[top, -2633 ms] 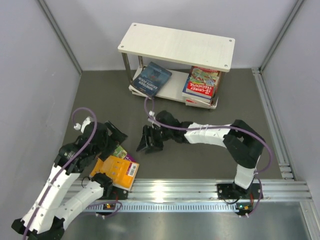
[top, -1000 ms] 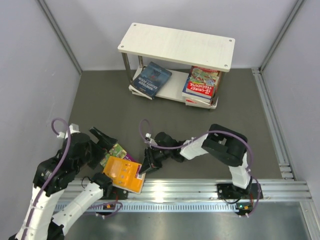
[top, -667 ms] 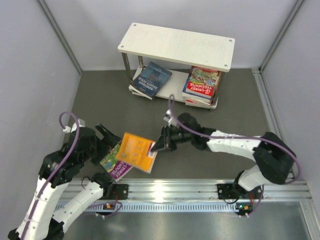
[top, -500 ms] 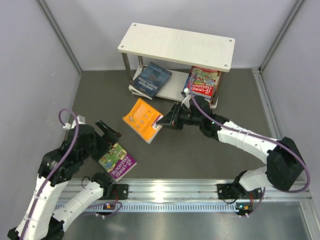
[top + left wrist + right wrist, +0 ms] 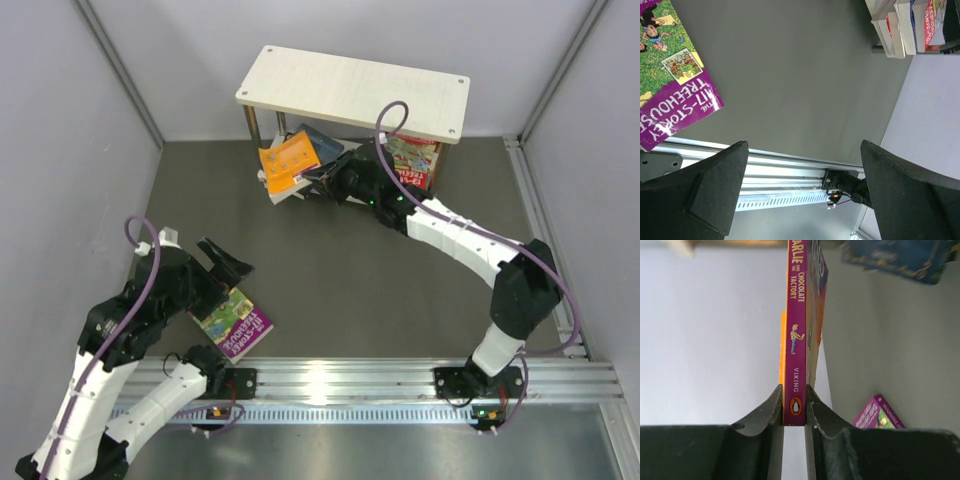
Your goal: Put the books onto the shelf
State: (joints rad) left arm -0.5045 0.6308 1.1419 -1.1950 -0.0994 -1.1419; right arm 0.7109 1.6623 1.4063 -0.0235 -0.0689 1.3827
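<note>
Two black fingers (image 5: 705, 190) stand wide apart above a dark grey counter (image 5: 790, 75). A purple-bordered paperback with a green cartoon cover (image 5: 670, 75) lies flat near the silver metal rail (image 5: 785, 170) at the counter's near edge. Stacked books (image 5: 905, 25) sit well apart, on the far side.

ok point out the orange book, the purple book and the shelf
orange book (image 5: 289, 160), top external view, middle of its cover
purple book (image 5: 236, 324), top external view, middle of its cover
shelf (image 5: 352, 88), top external view, bare top board
</note>
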